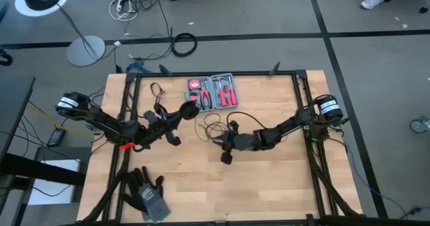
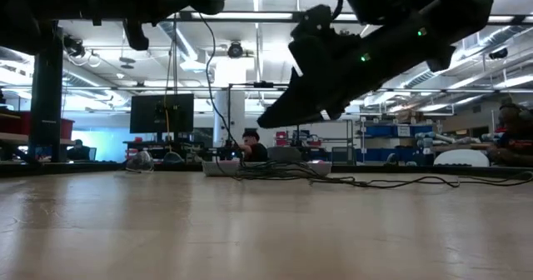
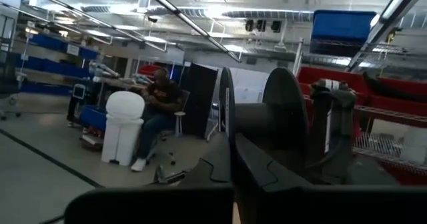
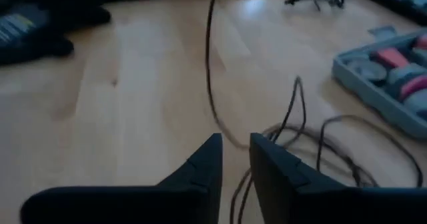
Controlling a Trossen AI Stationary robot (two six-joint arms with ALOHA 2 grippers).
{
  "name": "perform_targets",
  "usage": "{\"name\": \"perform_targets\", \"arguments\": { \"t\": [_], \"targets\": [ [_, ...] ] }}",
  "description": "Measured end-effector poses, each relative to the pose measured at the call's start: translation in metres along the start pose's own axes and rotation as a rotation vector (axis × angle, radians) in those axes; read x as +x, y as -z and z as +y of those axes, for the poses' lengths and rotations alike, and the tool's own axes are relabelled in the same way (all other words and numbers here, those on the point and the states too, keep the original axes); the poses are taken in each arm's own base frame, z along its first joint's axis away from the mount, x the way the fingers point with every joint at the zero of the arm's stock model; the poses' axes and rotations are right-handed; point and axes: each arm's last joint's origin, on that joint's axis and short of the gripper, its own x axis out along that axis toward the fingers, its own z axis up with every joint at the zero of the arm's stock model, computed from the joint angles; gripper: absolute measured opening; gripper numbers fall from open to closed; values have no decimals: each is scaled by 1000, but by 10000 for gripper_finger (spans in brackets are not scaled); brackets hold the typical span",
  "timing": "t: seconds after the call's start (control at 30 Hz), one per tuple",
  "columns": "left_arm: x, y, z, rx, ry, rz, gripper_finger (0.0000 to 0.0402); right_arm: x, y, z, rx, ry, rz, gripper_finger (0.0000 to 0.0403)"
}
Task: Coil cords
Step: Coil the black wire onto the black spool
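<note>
**My two grippers and the thin black wire**

I have two arms over a wooden table (image 1: 269, 185).

My right gripper (image 4: 233, 159) hangs low over the middle of the table. Its two fingers stand a little apart, with a small gap between them. Nothing is in that gap. The thin black wire (image 4: 293, 127) lies in loose loops on the wood just ahead of my fingertips and a bit to one side. One strand goes up from the loops, past the tip of one finger, and away toward my other arm. I cannot tell if that strand touches my finger.

My left gripper (image 1: 190, 109) is up off the table, past the loops from my right gripper, near the tool kit (image 1: 213, 91). Its fingers are pressed together. A black spool (image 3: 283, 124) stands just past them. I cannot tell if my fingers pinch the spool or the wire by it.

The grey tool kit, with red tools in it, sits on the table beyond the loops. A pair of dark gloves (image 1: 148, 192) lies well away from both grippers, near the table's edge.
</note>
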Motion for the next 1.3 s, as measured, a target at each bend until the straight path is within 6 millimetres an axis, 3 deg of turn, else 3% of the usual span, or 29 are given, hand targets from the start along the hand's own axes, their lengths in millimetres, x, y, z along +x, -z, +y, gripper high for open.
{"name": "perform_targets", "arguments": {
  "t": [0.27, 0.4, 0.53, 0.67, 0.87, 1.03, 1.3],
  "targets": [
    [0, 6, 0, 2, 7, 46, 0, 31, 8, 9, -41, -60, -46, 140],
    [0, 8, 0, -3, 9, 61, 0, 48, 10, 17, -61, -56, -43, 146],
    [0, 9, -1, 4, 20, 72, 0, 53, 3, 15, -47, 13, -63, 138],
    [-1, 10, -1, 6, 31, 75, 0, 51, -1, 15, -48, 17, -63, 108],
    [-1, 14, -1, 37, 42, 108, 0, 49, 14, 12, -27, 43, 96, 10],
    [-5, 33, 0, 52, 63, 271, 0, 46, 19, 10, 15, 67, 167, 5],
    [-15, 59, 7, 30, 5, 504, 0, 20, -9, 3, 58, 97, 213, 3]
  ]
}}
